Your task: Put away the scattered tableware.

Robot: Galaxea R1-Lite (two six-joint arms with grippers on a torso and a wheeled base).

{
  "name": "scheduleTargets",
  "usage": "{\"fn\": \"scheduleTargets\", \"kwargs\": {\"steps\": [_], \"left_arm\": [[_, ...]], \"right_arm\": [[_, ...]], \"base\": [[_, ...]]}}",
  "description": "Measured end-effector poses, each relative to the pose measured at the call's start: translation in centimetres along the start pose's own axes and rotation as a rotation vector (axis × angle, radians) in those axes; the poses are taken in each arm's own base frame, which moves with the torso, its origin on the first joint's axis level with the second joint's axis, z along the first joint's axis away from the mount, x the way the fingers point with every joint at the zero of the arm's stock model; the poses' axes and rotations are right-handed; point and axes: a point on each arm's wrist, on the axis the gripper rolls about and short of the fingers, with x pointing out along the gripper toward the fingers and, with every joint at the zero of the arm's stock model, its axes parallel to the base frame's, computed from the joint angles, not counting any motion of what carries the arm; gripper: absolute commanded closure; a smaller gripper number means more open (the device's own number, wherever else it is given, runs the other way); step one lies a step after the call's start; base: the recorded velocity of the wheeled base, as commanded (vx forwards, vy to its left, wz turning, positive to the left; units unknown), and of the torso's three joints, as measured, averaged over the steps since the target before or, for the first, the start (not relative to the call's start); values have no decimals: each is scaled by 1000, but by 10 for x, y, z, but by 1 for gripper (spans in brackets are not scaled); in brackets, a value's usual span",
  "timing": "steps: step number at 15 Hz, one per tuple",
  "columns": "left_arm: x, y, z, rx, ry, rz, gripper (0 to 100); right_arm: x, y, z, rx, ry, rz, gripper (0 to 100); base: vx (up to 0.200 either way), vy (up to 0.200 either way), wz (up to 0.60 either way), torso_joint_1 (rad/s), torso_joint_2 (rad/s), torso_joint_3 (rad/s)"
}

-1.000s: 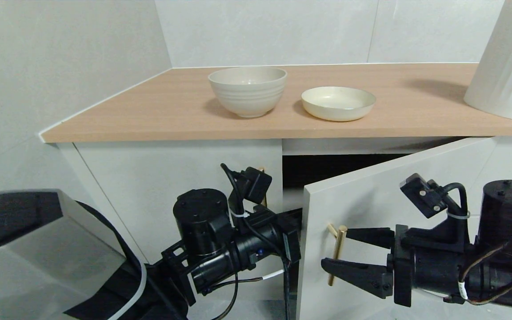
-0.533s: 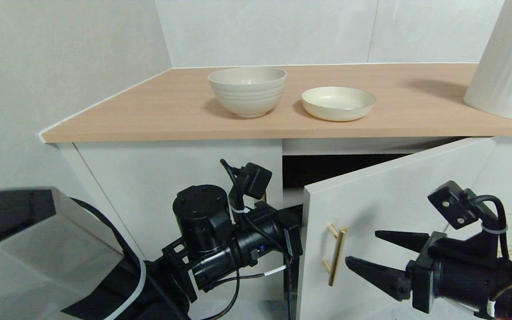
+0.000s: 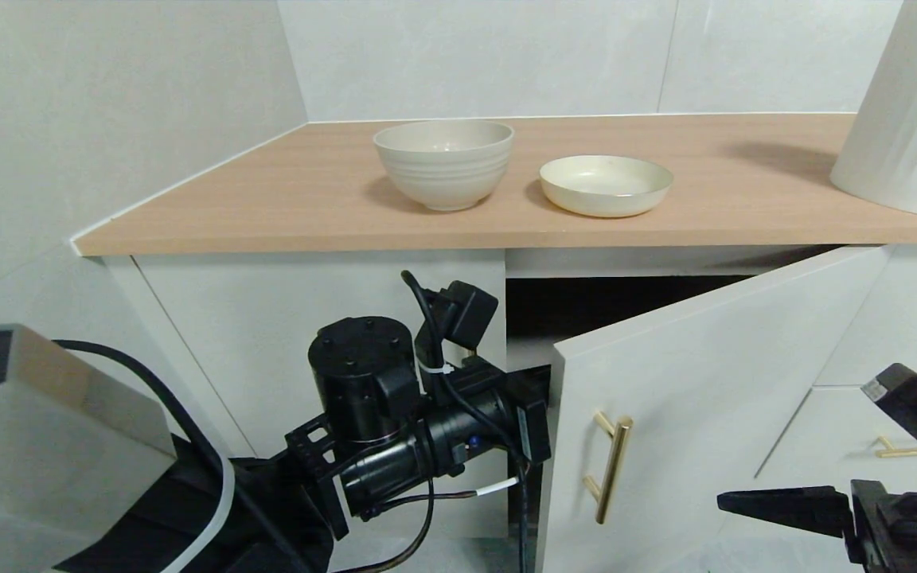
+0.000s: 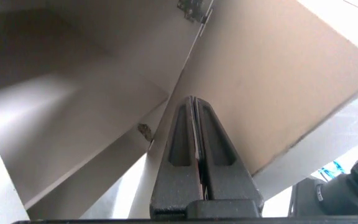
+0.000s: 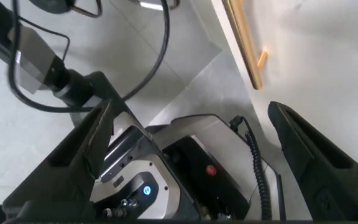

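Two grippers, two different jobs, as I read it. My left gripper (image 4: 193, 106) has its fingers pressed flat together with nothing between them. It pokes like a thin wedge into the gap behind the free edge of the cabinet door (image 3: 697, 382). I judge it sits there to lever the door wider, since a closed pair slips into a slot where spread fingers would not. My right gripper (image 5: 190, 107) has its jaws spread wide and holds nothing. It sits low at 4 o'clock in the head view, well apart from the brass handle (image 3: 611, 465), which hangs at 5 o'clock on the door face. The door stands ajar, with a dark opening showing along its top edge at 3 o'clock. The pale cabinet interior (image 4: 55, 106) looks ready to take things. Out on the wooden countertop (image 3: 307, 207), the tableware waits untouched. A ribbed bowl (image 3: 443, 163) stands upright at 12 o'clock, and a shallow dish (image 3: 606, 185) sits at the bowl's 3 o'clock, near it but not touching. A tall white ribbed vessel (image 3: 912, 119) stands far off at 2 o'clock. I think opening the cupboard comes first, so both pieces remain to be carried down.
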Motion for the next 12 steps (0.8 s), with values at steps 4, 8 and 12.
{"fn": "scheduleTargets", "kwargs": {"steps": [4, 8, 12], "left_arm": [[0, -5, -4, -3, 15, -11, 100], [1, -7, -6, -3, 18, -21, 100], [6, -5, -10, -5, 26, -22, 100]], "right_arm": [[-5, 2, 2, -9, -22, 8, 0], [-6, 3, 2, -11, -27, 11, 0], [-6, 3, 2, -11, -25, 11, 0]], "base": [[-150, 0, 0, 7, 3, 3], [-150, 0, 0, 1, 3, 3], [0, 0, 0, 0, 0, 0]]}}
